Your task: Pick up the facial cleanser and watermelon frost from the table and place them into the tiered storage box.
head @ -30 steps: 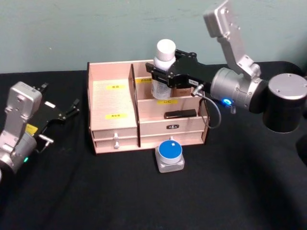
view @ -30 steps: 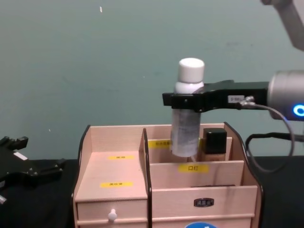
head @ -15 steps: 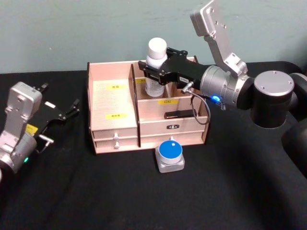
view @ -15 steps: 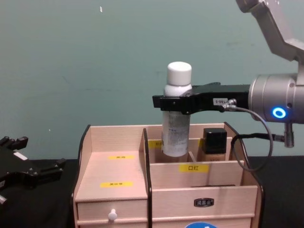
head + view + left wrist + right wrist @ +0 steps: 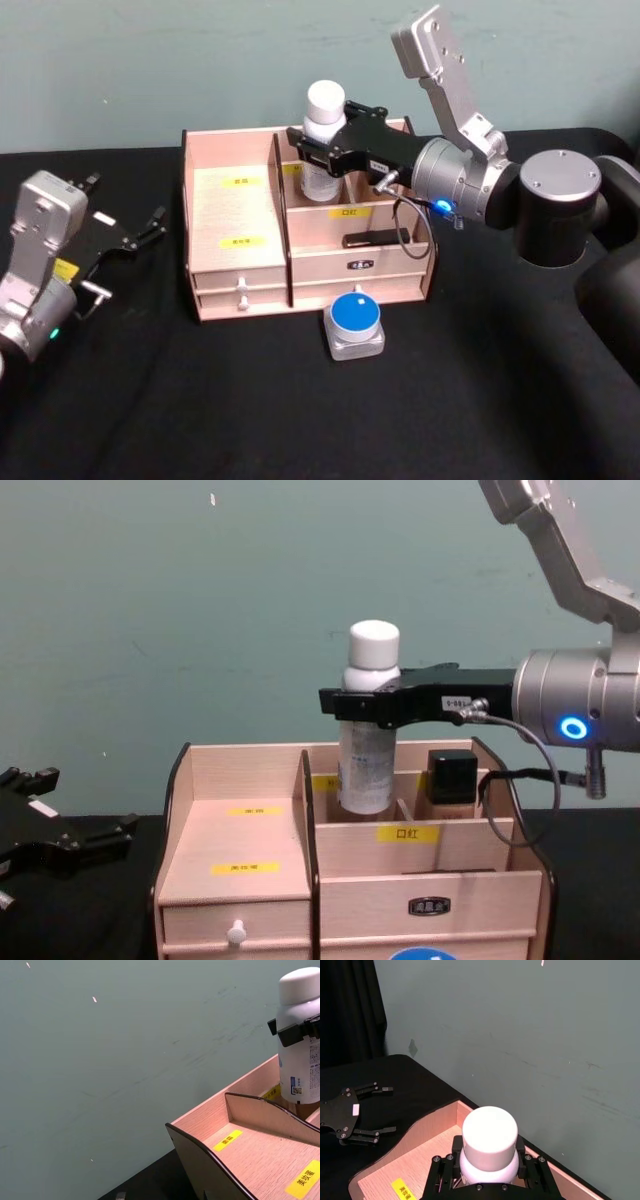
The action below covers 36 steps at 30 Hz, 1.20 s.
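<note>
The facial cleanser [image 5: 325, 104], a white-capped bottle, stands upright with its base dipping into the rear top compartment of the tiered storage box [image 5: 235, 215]. My right gripper [image 5: 320, 147] is shut on the bottle's upper body; the chest view shows the facial cleanser [image 5: 366, 765] and right gripper [image 5: 362, 702] from the side, and its white cap [image 5: 489, 1136] sits above the black fingers. The watermelon frost [image 5: 355, 318], a blue-lidded round tin in a silver holder, lies on the table in front of the box. My left gripper [image 5: 148, 227] rests open at the far left.
A black-capped bottle [image 5: 451, 783] stands in the compartment right of the cleanser. A flat black item [image 5: 375, 238] lies on the middle tier. The box has yellow labels and small drawers [image 5: 240, 292]. Black cloth covers the table; a green wall is behind.
My right gripper has carried the facial cleanser slightly leftward and down, at the box's rear top compartment. The left arm has not moved.
</note>
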Available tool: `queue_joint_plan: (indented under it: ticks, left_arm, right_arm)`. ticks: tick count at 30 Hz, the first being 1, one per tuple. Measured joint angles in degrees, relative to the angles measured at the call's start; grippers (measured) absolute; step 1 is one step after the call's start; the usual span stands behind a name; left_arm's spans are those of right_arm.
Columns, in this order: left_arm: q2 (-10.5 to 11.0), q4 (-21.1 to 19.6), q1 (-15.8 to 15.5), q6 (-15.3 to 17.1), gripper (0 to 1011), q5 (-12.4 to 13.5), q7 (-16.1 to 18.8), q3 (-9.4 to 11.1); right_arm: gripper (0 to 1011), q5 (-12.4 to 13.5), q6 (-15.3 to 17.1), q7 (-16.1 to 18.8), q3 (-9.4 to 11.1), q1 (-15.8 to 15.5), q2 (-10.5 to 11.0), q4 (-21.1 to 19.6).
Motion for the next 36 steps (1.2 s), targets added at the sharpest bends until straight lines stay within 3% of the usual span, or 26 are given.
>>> queue_joint_plan:
  ticks: [36]
  left_arm:
    - [0.0, 0.0, 0.0, 0.0, 1009, 0.0, 0.0, 0.0]
  right_arm:
    - [602, -0.7, -0.8, 1.9, 0.1, 0.7, -1.9, 6.8]
